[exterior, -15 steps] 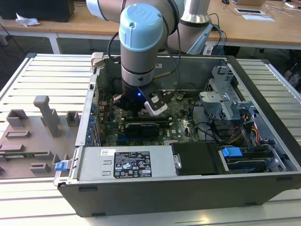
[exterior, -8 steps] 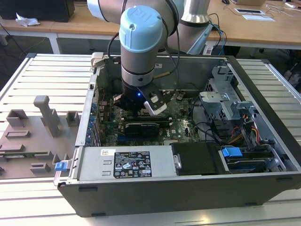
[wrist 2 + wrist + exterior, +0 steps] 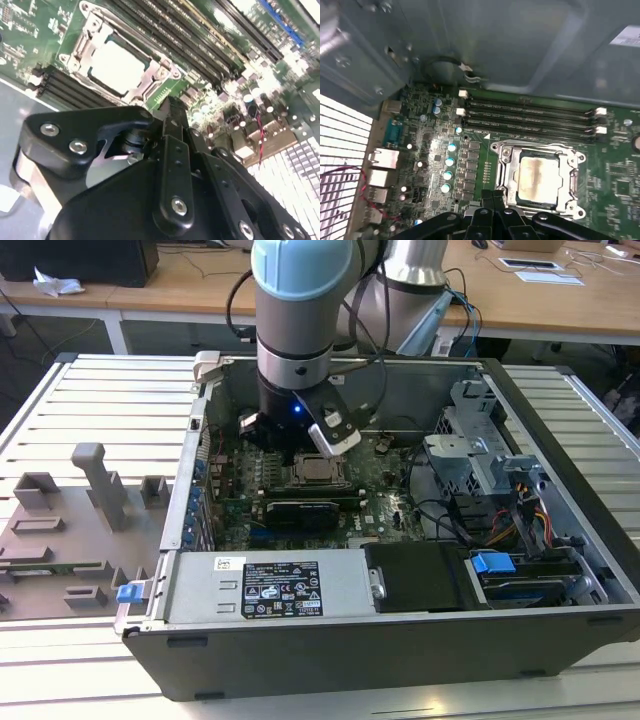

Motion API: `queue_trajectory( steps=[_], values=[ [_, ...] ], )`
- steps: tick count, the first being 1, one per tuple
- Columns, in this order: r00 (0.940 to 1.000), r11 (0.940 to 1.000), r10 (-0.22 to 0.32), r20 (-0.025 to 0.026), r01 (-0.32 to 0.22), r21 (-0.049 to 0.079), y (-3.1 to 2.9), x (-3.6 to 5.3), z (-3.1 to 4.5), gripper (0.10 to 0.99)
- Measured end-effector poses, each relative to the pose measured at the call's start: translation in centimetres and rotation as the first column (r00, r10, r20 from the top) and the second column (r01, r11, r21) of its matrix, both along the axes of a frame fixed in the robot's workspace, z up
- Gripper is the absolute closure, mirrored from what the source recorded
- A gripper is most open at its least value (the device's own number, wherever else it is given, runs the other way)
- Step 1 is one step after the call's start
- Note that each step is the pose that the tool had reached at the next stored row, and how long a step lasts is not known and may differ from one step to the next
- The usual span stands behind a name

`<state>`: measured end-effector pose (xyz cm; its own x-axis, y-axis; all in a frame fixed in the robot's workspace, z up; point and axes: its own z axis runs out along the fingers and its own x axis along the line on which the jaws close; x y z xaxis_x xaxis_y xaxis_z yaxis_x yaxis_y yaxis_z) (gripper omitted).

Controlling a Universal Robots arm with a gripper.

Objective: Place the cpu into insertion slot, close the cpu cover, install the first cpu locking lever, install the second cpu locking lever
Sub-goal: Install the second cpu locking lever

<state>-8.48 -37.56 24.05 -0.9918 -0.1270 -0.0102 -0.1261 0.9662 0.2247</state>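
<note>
First wrist view is showing one cpu [image 3: 536, 179] lying under one cover [image 3: 538, 151], four memory slots [image 3: 530, 116] running beside. The gripper [image 3: 492, 199] is hovering near, fingers together, gripping nothing.

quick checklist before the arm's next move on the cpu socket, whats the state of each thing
1. cpu seated in the insertion slot: ok, it lies flat inside the frame in both wrist views.
2. cpu cover down over the chip: ok, it appears closed around it.
3. Locking levers latched: cannot tell.
4. gripper empty: ok, fingers together, nothing between them.
5. Gripper near the socket: ok, it is at its edge.
6. Memory slots unobstructed: ok.
</note>
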Motion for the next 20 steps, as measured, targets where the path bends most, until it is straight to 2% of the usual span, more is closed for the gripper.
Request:
queue_trajectory(
  steps=[2, 5, 7, 8, 9, 10, 12, 13, 14, 15, 17, 18, 20],
  values=[
    [1.0000, 1.0000, 0.000, -0.0018, 0.000, -0.004, 0.02, 0.05, 0.01, 0.980],
    [1.0000, 0.9999, 0.000, -0.0100, 0.000, -0.016, 0.26, 0.46, -0.03, 0.980],
    [0.9999, 0.9996, 0.000, -0.0151, 0.000, -0.029, 0.71, 0.69, -0.04, 0.980],
    [0.9999, 0.9994, 0.000, -0.0161, 0.000, -0.034, 0.96, 0.74, -0.05, 0.980],
    [0.9999, 0.9991, 0.000, -0.0167, 0.000, -0.042, 1.26, 0.77, -0.07, 0.980],
    [0.9998, 0.9982, -0.001, -0.0182, 0.000, -0.059, 1.74, 0.84, -0.08, 0.980],
    [0.9998, 0.9964, -0.001, -0.0216, -0.001, -0.084, 2.14, 1.10, -0.15, 0.980],
    [0.9997, 0.9947, -0.001, -0.0250, -0.001, -0.103, 2.48, 1.40, -0.23, 0.980],
    [0.9995, 0.9931, -0.002, -0.0307, -0.002, -0.117, 2.84, 1.84, -0.33, 0.980],
    [0.9993, 0.9921, -0.002, -0.0363, -0.002, -0.125, 3.16, 2.31, -0.42, 0.980],
    [0.9991, 0.9910, -0.003, -0.0412, -0.003, -0.134, 3.54, 2.84, -0.47, 0.980],
    [0.9991, 0.9899, -0.003, -0.0418, -0.003, -0.142, 3.68, 2.92, -0.47, 0.980],
    [0.9991, 0.9895, -0.003, -0.0418, -0.003, -0.144, 3.70, 2.93, -0.47, 0.980]
  ],
)
